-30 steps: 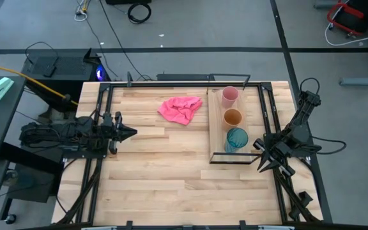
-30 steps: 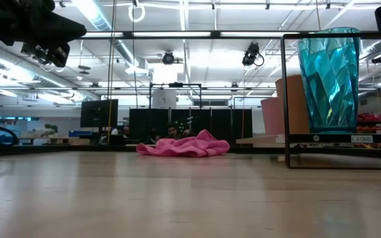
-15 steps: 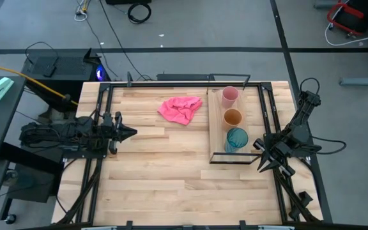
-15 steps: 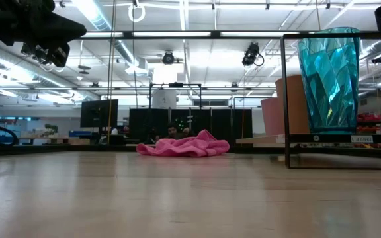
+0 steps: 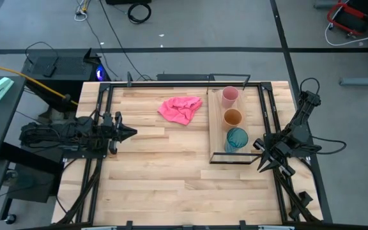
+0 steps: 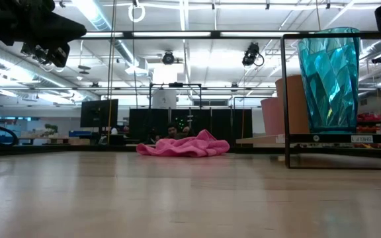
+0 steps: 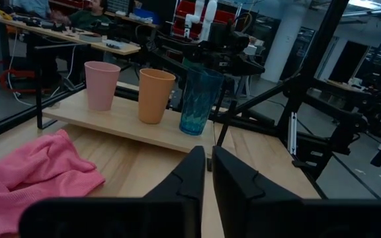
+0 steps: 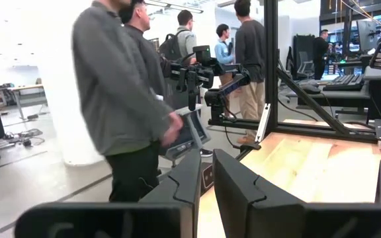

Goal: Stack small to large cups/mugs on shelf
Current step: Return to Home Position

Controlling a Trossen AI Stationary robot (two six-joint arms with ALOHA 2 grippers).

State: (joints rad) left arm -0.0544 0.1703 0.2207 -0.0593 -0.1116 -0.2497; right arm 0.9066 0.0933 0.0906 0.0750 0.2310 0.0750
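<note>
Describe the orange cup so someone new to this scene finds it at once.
On the right half of the wood tabletop stands a pale shelf with a thin black wire frame. Three cups stand in a row on it, and the orange-brown cup is the middle one. Its neighbours are a pink cup and a taller, see-through teal-blue cup.

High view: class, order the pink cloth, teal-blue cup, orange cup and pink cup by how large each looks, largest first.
1. pink cloth
2. teal-blue cup
3. orange cup and pink cup: they look too alike from above to rank.
</note>
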